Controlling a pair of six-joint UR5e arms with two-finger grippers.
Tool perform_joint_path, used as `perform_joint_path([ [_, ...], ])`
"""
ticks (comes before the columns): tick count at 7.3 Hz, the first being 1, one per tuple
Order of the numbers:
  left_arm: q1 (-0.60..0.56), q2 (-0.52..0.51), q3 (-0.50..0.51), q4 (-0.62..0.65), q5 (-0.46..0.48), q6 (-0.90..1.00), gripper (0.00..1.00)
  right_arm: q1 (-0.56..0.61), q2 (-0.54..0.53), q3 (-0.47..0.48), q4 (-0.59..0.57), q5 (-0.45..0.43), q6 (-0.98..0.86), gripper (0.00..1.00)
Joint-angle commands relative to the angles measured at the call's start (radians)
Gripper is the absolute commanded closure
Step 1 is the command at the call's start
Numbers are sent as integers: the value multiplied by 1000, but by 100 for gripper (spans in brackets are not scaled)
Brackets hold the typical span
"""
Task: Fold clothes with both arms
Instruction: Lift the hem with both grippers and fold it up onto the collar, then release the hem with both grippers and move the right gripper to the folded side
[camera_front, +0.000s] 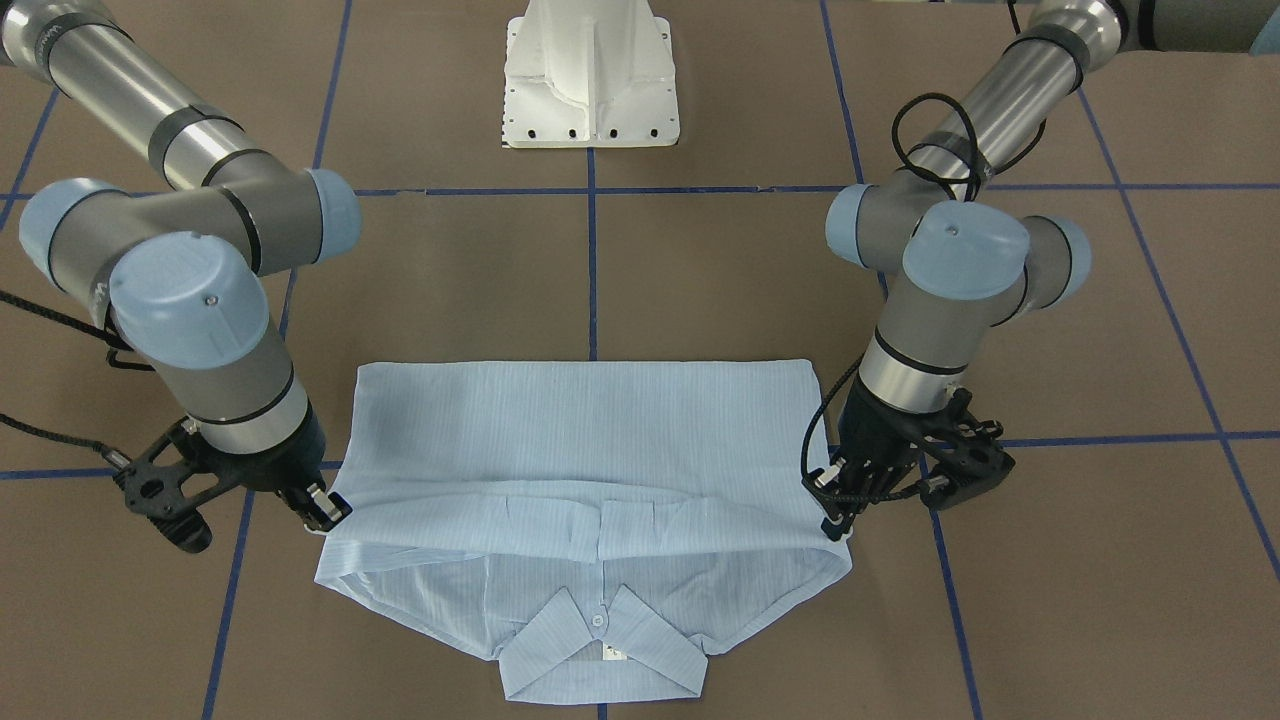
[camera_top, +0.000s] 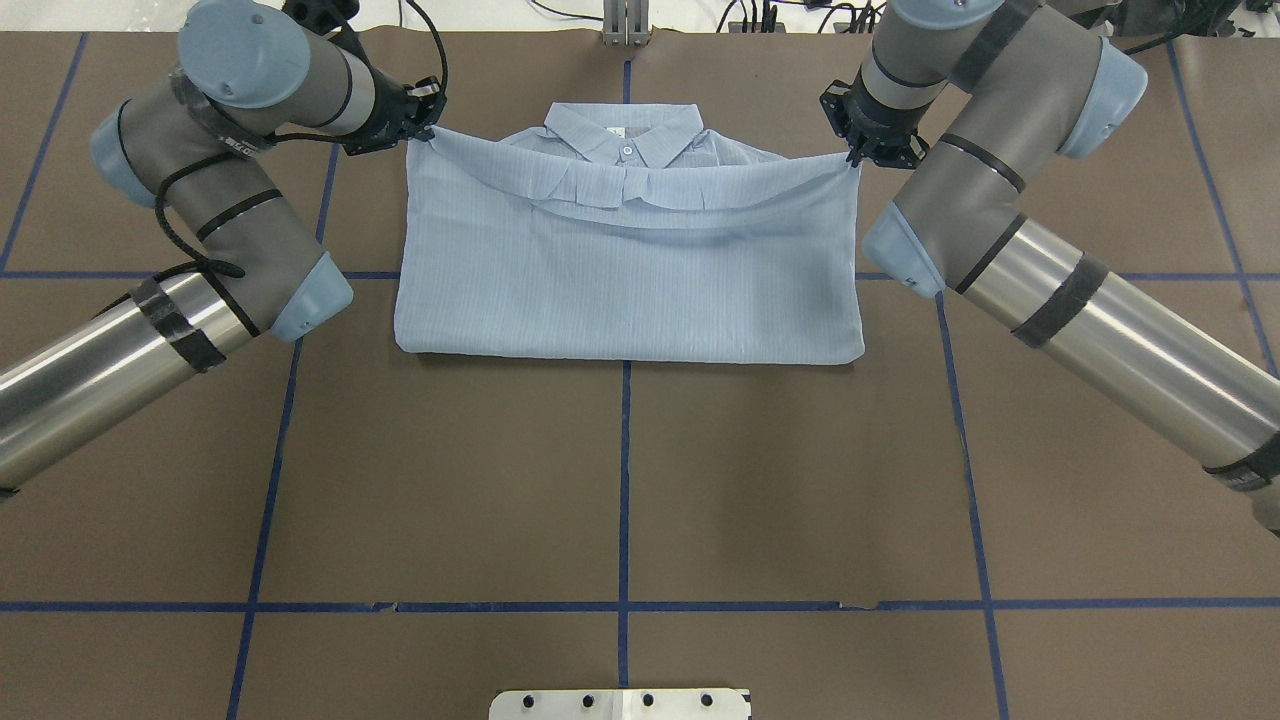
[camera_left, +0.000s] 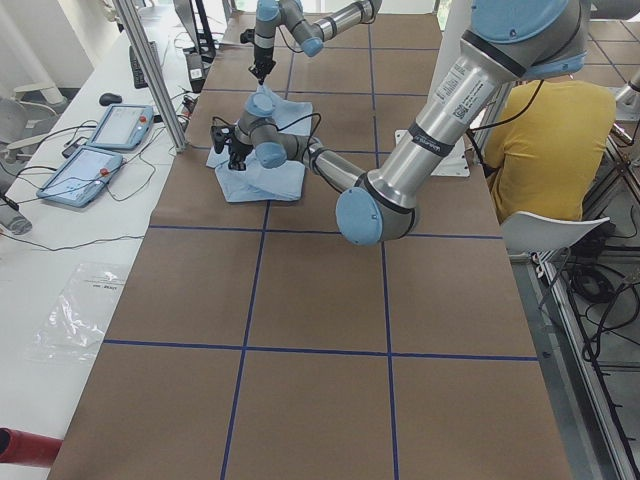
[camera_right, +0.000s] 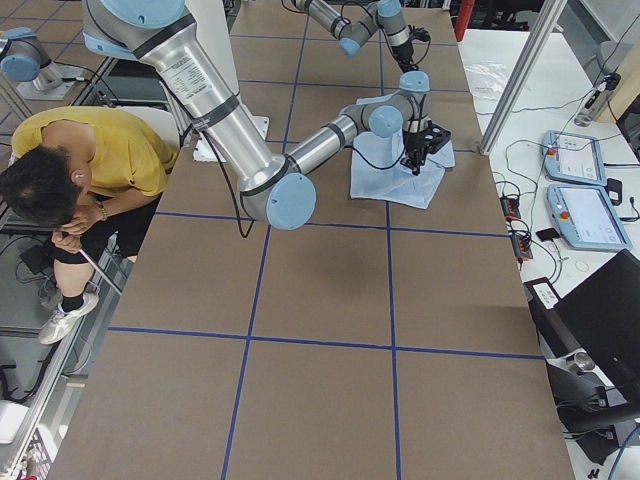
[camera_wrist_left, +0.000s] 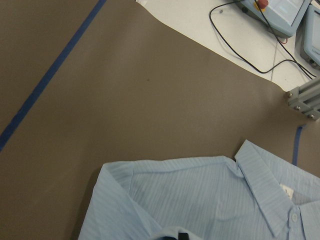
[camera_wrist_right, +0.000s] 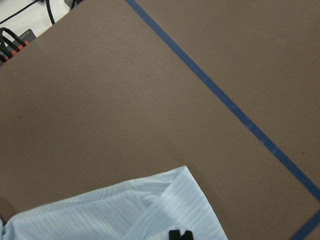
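The pale blue striped shirt (camera_top: 630, 270) lies on the brown table, folded in half, collar (camera_top: 625, 125) at the far edge, buttoned and facing up. Its upper layer is pulled up toward the collar and hangs in a slack edge between my grippers. My left gripper (camera_top: 420, 130) is shut on that layer's left corner. My right gripper (camera_top: 855, 160) is shut on its right corner. In the front-facing view the shirt (camera_front: 590, 430) lies between the left gripper (camera_front: 835, 520) and the right gripper (camera_front: 325, 510). Each wrist view shows shirt fabric (camera_wrist_left: 200, 195) (camera_wrist_right: 125, 215) under the fingertips.
The white pedestal base (camera_front: 590, 80) stands behind the shirt on the robot's side. Blue tape lines (camera_top: 625, 480) cross the brown table cover. Teach pendants and cables (camera_left: 100, 150) lie on the white side bench. A person in yellow (camera_right: 90, 150) sits by the table.
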Motion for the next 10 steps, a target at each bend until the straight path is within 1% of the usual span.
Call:
perform_joint_path([
  [1,-8,-82,225,-157,5,12,100,-4,63,-176,99,-23,-16,100],
  [2,-6,-82,245,-173,5,14,100,-8,74,-204,122,-23,-16,100],
  [3,-5,-85,265,-175,7,47,100,-12,75,-249,181,-23,-16,100],
  [4,-2,-89,270,-175,5,49,99,-15,74,-253,191,-24,-16,100],
  [5,4,-89,291,-190,5,54,89,-15,74,-257,192,-24,-17,77],
  [6,5,-89,314,-207,5,83,33,-23,72,-257,191,-26,-23,14],
  [7,2,-88,315,-211,5,112,12,-21,66,-244,194,-25,-22,1],
  [8,-2,-83,310,-213,4,109,12,-14,14,-119,194,-18,-7,0],
  [9,-2,-77,299,-213,4,106,12,-43,-141,86,188,-18,27,0],
  [10,-2,-77,293,-211,4,103,12,-87,-273,236,197,-23,88,0],
])
